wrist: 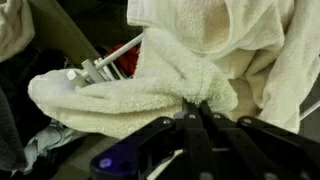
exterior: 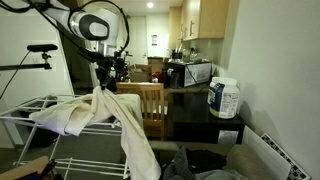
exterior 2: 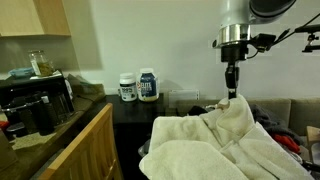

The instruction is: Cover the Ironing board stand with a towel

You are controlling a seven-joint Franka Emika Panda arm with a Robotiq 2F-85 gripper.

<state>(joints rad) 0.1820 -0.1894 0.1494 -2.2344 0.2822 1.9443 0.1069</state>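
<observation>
The towel (exterior 2: 215, 145) lies heaped on the stand (wrist: 105, 62). One peak of it is lifted and pinched in the pincer (exterior 2: 233, 93), which is clenched on the cloth. In an exterior view much of the towel hangs down the side near the chair (exterior: 150, 105), while white rods at the opposite end show bare.

The main risk is probably that uneven weight. If the pincer lets go here, the lifted fold would likely drop back onto the heap, and the hanging part could drag the towel off the stand. A hard pull toward the bare end could also catch cloth on the rod tip seen in the wrist view and shift the light frame. The pinch looks narrow, so the cloth may slip out mid-drag. The counter (exterior: 200, 112) with its jars stands beyond the chair, apart from this.
</observation>
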